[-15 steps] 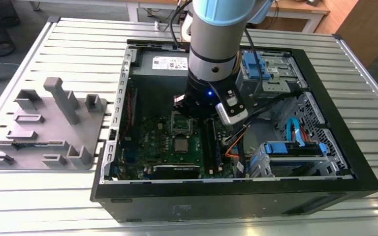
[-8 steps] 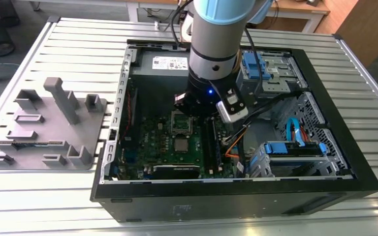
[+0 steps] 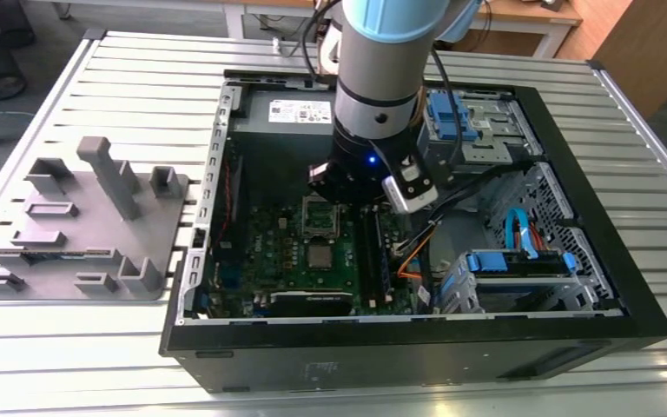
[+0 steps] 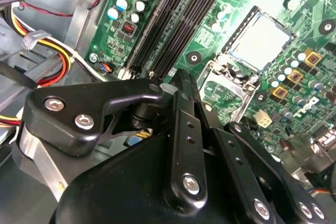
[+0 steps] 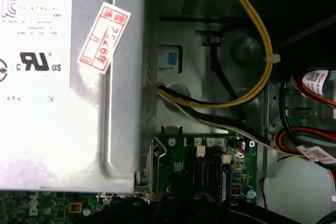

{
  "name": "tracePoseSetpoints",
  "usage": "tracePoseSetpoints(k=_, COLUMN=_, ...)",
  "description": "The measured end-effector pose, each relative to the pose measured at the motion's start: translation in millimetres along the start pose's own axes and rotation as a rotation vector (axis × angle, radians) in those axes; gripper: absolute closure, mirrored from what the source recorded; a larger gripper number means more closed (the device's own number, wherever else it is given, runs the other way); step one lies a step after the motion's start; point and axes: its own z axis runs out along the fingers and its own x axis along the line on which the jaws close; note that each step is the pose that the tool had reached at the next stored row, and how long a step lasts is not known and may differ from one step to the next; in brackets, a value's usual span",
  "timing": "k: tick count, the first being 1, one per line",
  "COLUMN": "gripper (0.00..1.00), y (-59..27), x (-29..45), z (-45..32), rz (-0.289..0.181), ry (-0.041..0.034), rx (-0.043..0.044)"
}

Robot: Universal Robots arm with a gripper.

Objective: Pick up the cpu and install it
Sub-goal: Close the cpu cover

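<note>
One arm is down inside the open computer case [image 3: 426, 360], and its gripper [image 3: 346, 193] hangs low over the green motherboard [image 3: 267, 248], towards the power-supply end of the board. Clenched or released? It is clenched.

Just out from it, the socket bracket [image 4: 224, 85] stands swung open, and right beyond that, there it is: the cpu [image 4: 260, 43], lying flat in its socket near the middle of the motherboard, silver top up, apart from the gripper.

My read on that chip: light, stiff and thin, with a slick metal top and a delicate underside. It looks like one to take by two opposite edges of the rim, kept level, never pinched across the face.

It's tight around it, too. The raised bracket sits touching the socket's edge, the long black memory slots [image 4: 184, 19] run close alongside, and an orange cable [image 3: 409, 261] loops past them. The big silver power supply [image 5: 42, 103] fills the case's far end, with a yellow cable [image 5: 257, 24] curling beside it.

Further out, a blue drive bay [image 3: 519, 261] sits by the case's wall, and a grey fixture plate [image 3: 67, 261] lies on the slatted worktop [image 3: 136, 78] near its edge at the exterior view's left.
</note>
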Motion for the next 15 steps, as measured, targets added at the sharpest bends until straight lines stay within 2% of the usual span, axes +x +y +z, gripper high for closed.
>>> tracePoseSetpoints(k=15, gripper=0.89, y=-0.1, x=-4.1, z=3.8, rz=-0.146, ry=0.003, rx=-0.0028)
